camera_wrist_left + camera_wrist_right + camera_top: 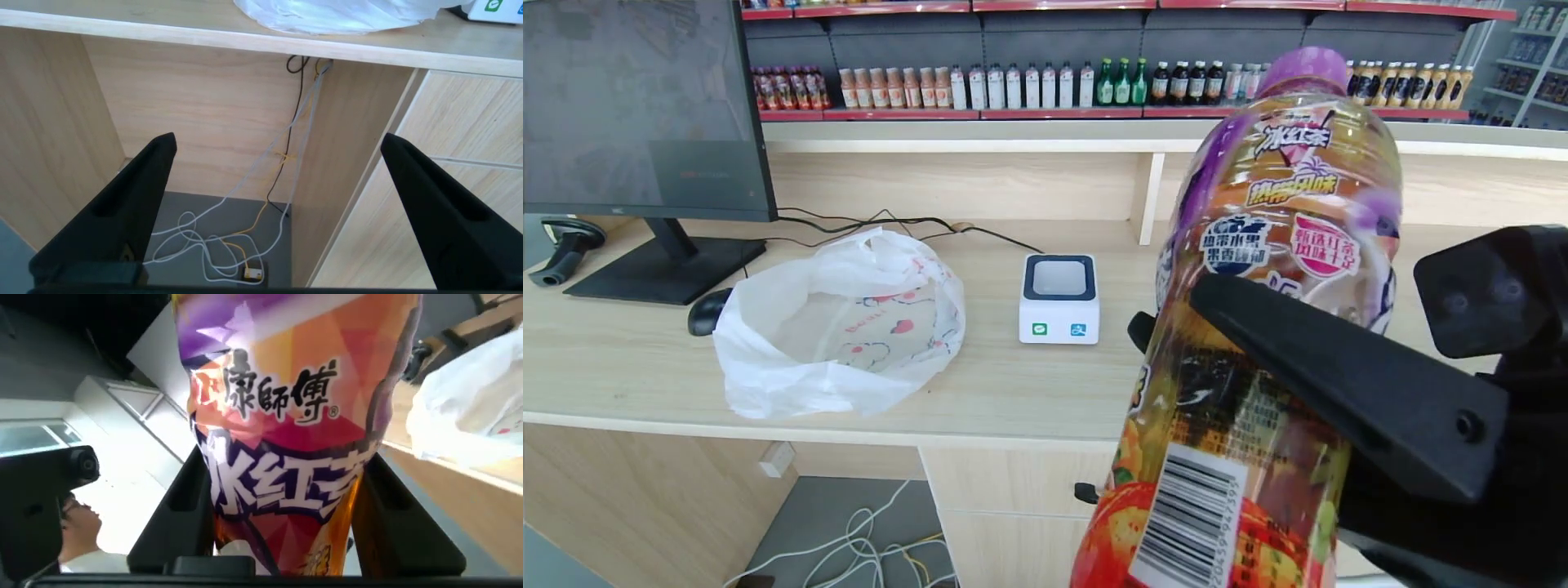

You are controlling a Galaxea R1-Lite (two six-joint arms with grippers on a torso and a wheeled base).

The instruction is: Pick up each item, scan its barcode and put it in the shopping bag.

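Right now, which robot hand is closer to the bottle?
Right. The right hand grips the bottle; the left hand is open in front of the counter.

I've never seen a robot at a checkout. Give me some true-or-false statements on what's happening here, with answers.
1. The right gripper holds a bottle with a purple cap. True.
2. A bottle lies in the shopping bag. False: the bag lies open on the counter, no bottle showing inside.
3. The white scanner stands on the counter, right of the bag. True.
4. The left gripper has its fingers shut on a can. False: they are spread open, holding nothing.
5. The bottle's barcode is pressed against the scanner. False: the bottle is held apart from it, barcode towards the head camera.
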